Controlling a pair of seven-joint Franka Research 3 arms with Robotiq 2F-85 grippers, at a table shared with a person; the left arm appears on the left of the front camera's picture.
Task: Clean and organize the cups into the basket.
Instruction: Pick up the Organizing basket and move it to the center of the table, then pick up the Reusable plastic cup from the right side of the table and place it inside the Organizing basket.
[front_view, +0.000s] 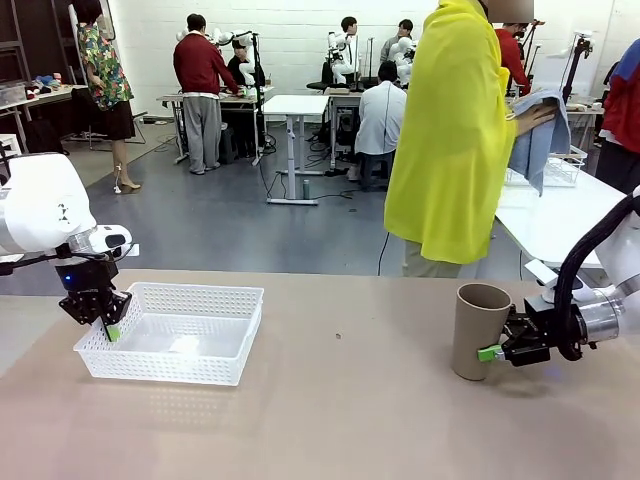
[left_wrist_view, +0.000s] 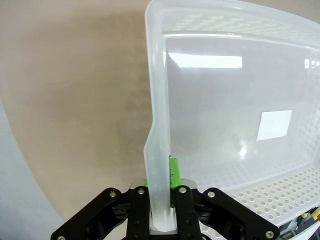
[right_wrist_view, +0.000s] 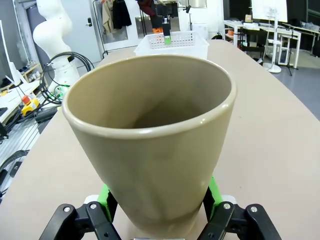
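Now R claw (front_view: 493, 352) clamped on upright brown cup (front_view: 476, 325) nr right edge of table (front_view: 340, 420); basket (front_view: 165, 362) well apart twd left edge, L claw (front_view: 111, 328) pinching its side wall.

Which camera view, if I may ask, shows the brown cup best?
Right wrist view: the brown cup is close, rim and inside plain. The front view shows it small and upright. The left wrist view faces the basket.
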